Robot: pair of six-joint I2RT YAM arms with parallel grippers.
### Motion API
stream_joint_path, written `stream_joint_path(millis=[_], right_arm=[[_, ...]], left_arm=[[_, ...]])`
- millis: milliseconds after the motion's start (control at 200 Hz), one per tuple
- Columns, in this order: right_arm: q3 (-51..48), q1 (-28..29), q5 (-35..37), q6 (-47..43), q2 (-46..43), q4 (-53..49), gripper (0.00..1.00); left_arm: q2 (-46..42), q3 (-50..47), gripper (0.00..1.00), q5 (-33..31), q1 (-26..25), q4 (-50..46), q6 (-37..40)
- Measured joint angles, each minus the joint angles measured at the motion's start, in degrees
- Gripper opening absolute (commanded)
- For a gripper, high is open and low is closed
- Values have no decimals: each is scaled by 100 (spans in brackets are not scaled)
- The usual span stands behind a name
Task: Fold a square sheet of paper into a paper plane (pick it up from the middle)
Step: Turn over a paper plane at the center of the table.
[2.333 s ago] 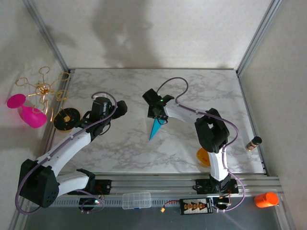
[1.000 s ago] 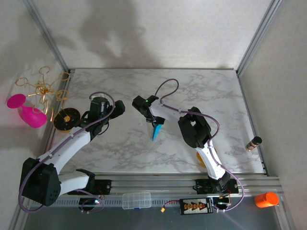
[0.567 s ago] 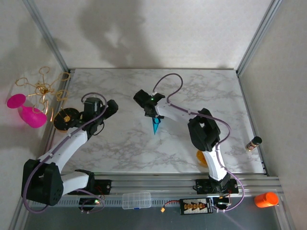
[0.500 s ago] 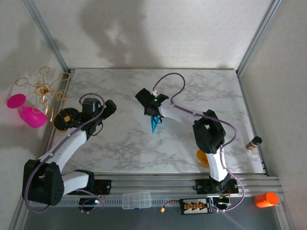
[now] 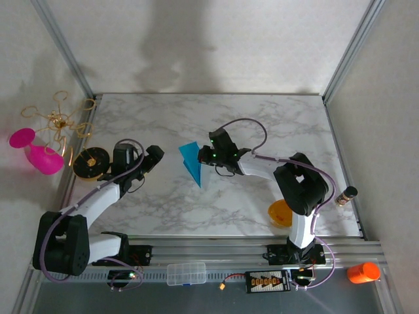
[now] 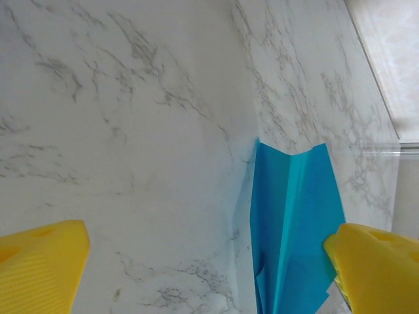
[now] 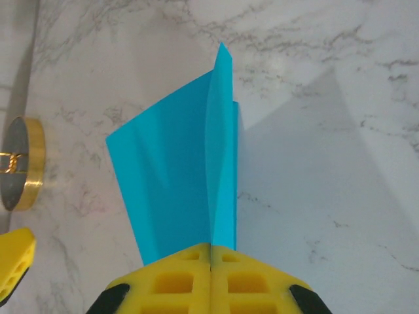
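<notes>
Overhead, wrist close-ups; shared paper plane [image 5: 192, 162]

Bright, diffuse light; soft shadow on back wall [image 5: 177, 46] (sharp focus).

No word, label, brand or number can be read anywhere. The black box [image 5: 266, 282] at the near edge carries rows of orange marks, too small to make out. The paper plane [image 7: 186, 176] is plain teal, with no print.
</notes>
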Motion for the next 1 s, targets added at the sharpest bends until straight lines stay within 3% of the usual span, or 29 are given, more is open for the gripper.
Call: stream_joint_path(millis=[280,451,646,996], right_arm=[[-675,-199,-610,317,2,1010,0],[-852,-350,-667,361,4,1154,4],[-859,-365,-667,354,7,1161,7],[-857,-365,-662,313,105,1040,7]], left_arm=[[566,-162,82,308,-531,599,-356],[1141,-138,76,546,-1003,907,-487],[1582,20,71,813,-1191,986,-498],[2227,573,40,975,-1360,1108,-577]])
